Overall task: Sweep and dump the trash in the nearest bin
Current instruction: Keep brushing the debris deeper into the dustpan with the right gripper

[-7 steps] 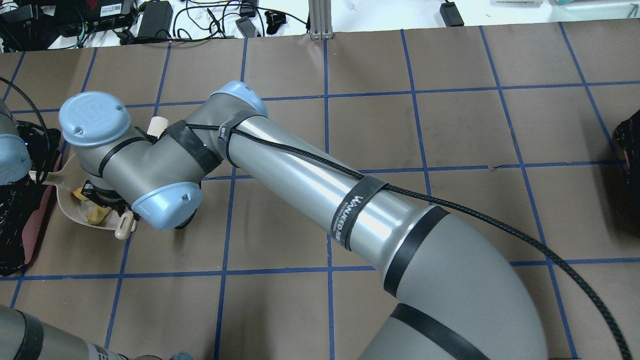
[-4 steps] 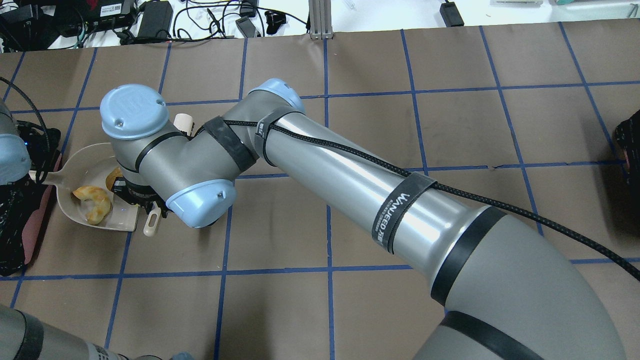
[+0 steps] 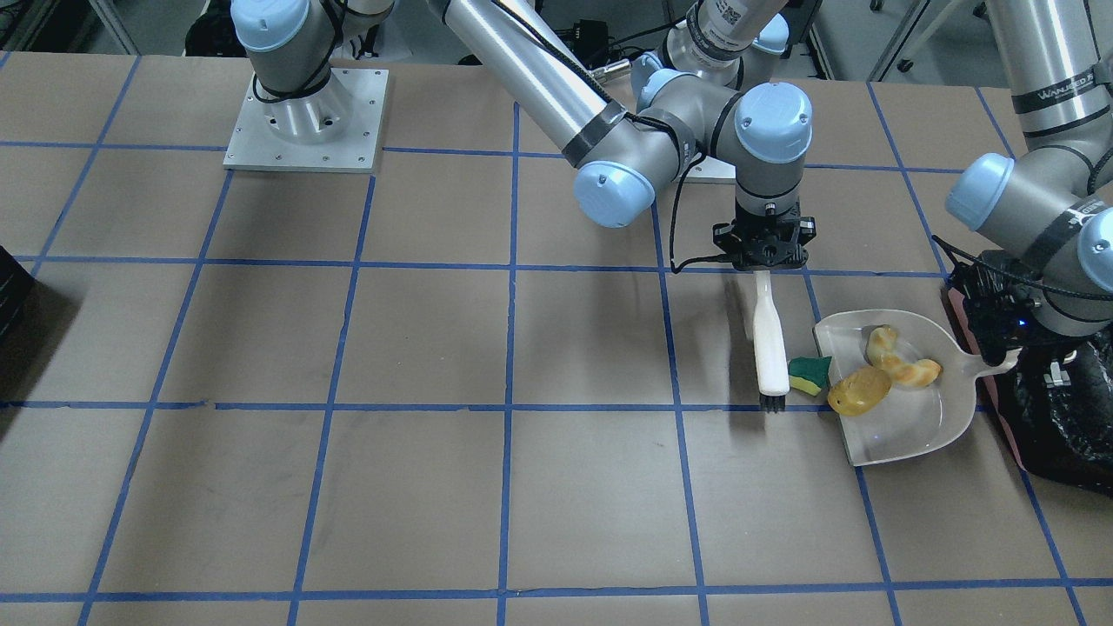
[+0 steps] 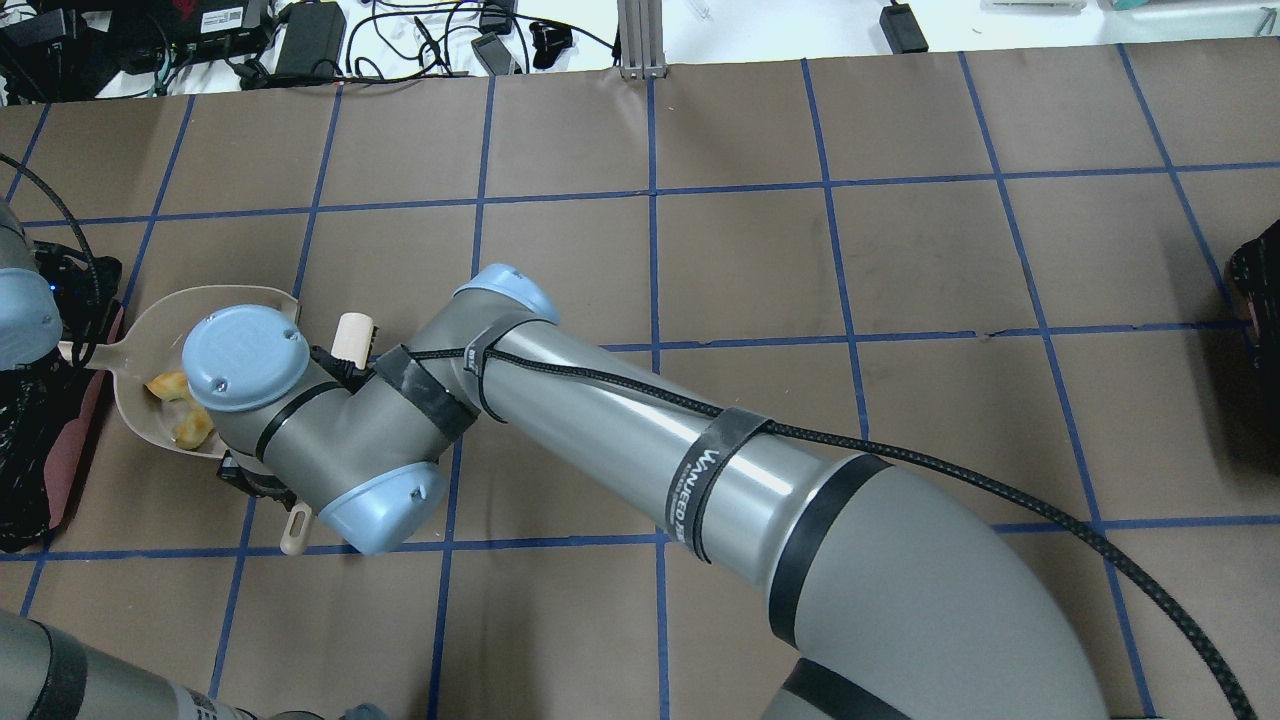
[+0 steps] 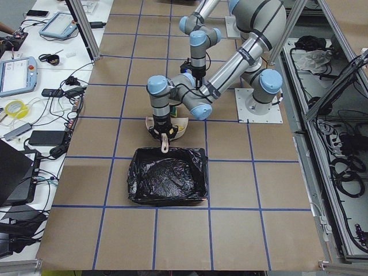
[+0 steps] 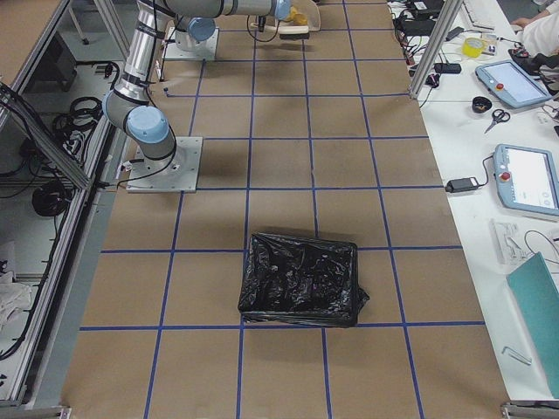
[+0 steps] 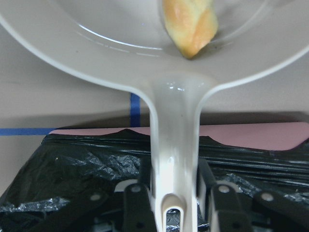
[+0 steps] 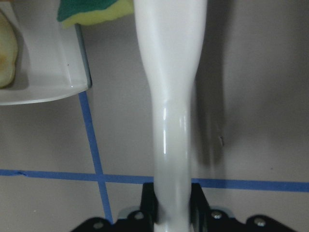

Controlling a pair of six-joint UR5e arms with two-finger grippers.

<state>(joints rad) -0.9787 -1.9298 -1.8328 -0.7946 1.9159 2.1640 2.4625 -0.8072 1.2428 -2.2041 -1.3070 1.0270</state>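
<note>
While my left jaws clamp the dustpan [image 3: 904, 426] handle at right of the front view, pan flat on the bench [image 3: 435, 348] beside the bin [image 3: 1061, 435] for a short tip, my right jaws grip the brush [image 3: 769, 348], bristles just beside the sponge [image 3: 809, 372] at the pan's lip; overhead, the brush has drawn back toward lower frame, pan unmoved; left wrist view shows the bin's black liner under the handle.

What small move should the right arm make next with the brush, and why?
Probably a short sideways push of the brush toward the dustpan. The green-yellow sponge sits at its lip, not clearly inside, and the bristles are right beside it, on the side away from the pan.
</note>
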